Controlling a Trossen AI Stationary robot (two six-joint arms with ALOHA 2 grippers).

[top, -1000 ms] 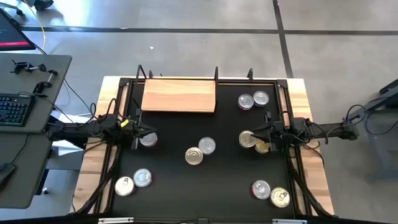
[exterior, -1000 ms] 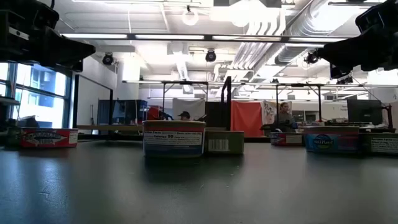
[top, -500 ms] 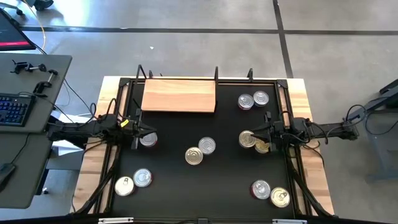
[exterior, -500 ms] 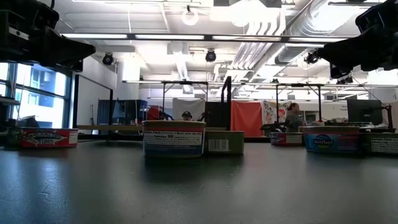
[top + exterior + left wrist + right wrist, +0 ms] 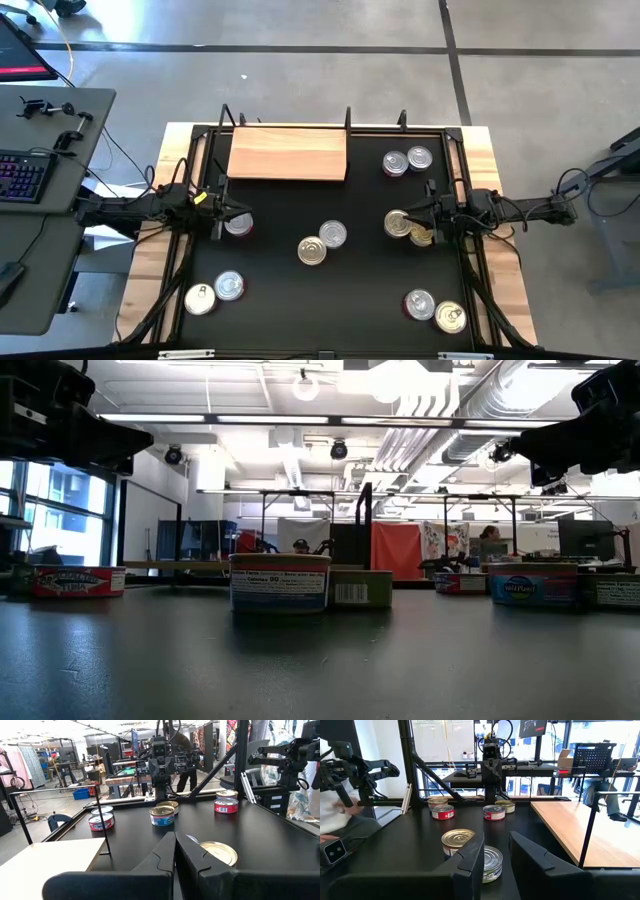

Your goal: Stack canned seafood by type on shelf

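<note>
high view: the shelf (image 5: 288, 154) lies bare at upper centre of the black mat (image 5: 330, 290). tins (image 5: 322, 242) sit in pairs at centre, lower left, upper right and lower right. the left gripper (image 5: 228, 219), fingers pressed together and holding nothing, hangs at mid left beside one tin. the right gripper (image 5: 408, 224) hangs at mid right over two tins.

right wrist view: its fingers (image 5: 472, 860) stand slightly apart, empty, above a silver tin (image 5: 491, 863).
</note>
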